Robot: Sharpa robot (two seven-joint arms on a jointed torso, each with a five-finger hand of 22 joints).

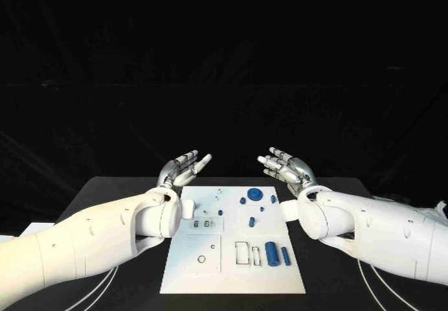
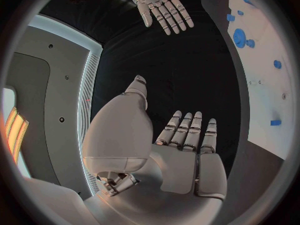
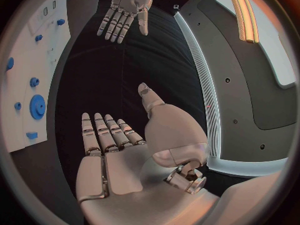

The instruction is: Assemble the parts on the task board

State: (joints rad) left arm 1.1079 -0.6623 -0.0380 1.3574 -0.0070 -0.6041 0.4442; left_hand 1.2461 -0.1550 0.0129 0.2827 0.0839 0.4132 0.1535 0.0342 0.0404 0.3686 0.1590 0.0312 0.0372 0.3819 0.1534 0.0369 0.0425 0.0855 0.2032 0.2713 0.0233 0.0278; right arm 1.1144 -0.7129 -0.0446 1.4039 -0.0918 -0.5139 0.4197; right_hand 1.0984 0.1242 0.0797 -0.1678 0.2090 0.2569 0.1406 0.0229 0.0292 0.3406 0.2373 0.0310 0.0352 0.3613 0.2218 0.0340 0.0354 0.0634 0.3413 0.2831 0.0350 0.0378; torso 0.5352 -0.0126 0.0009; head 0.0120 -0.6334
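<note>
The white task board (image 1: 187, 272) lies in the middle of the black table. Several blue parts sit on it: a round gear (image 1: 255, 193) near the far edge, a cylinder (image 1: 272, 253) and a flat bar (image 1: 285, 256) nearer me, and small pegs between them. My left hand (image 1: 183, 168) is raised above the board's far left corner, fingers spread and empty, as the left wrist view (image 2: 184, 150) also shows. My right hand (image 1: 285, 166) is raised past the far right corner, also spread and empty, palm visible in the right wrist view (image 3: 109, 150). The gear (image 3: 36, 107) and the board (image 2: 262, 85) show in the wrist views.
The black table (image 1: 122, 194) extends on both sides of the board. My white forearms flank the board's left and right edges. White cables (image 1: 98, 288) run along the table beside the near corners. Each wrist view catches the opposite hand (image 2: 159, 7) (image 3: 125, 7) raised across the table.
</note>
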